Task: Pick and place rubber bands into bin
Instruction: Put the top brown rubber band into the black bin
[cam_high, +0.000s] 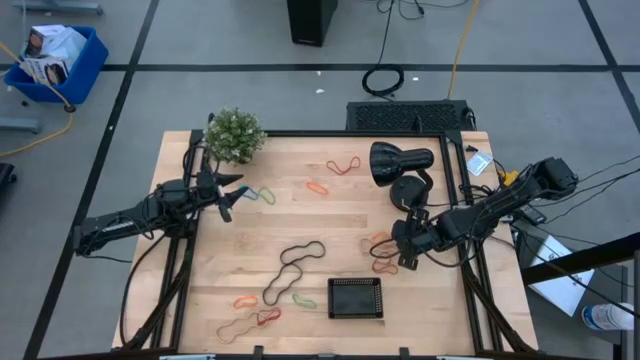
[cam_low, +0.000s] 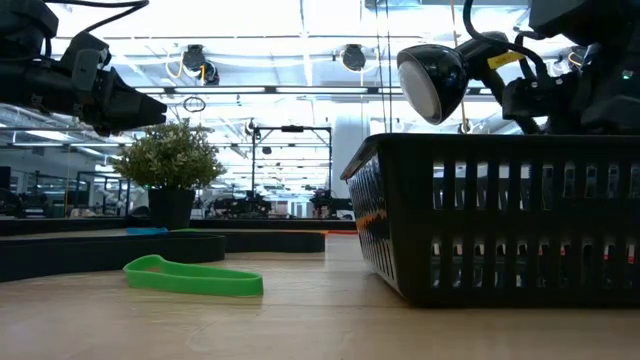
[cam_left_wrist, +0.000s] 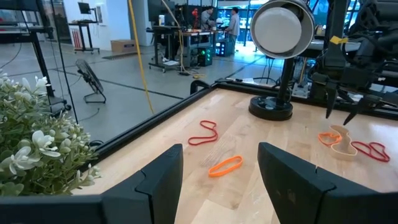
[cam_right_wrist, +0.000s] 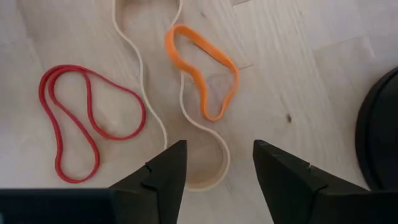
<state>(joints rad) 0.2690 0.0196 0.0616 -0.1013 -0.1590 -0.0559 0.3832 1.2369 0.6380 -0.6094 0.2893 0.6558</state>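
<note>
While the right gripper hung open and empty over a tan band, orange band and red band near the lamp, the step was a pick. Next it had to descend and close on one loop. The bin lay nearby. The left gripper waited, jaws apart, empty, beside the plant.

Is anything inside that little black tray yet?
From above, the black tray looks empty; the rubber bands lie on the table around it. In the low view its mesh wall hides the floor.
</note>
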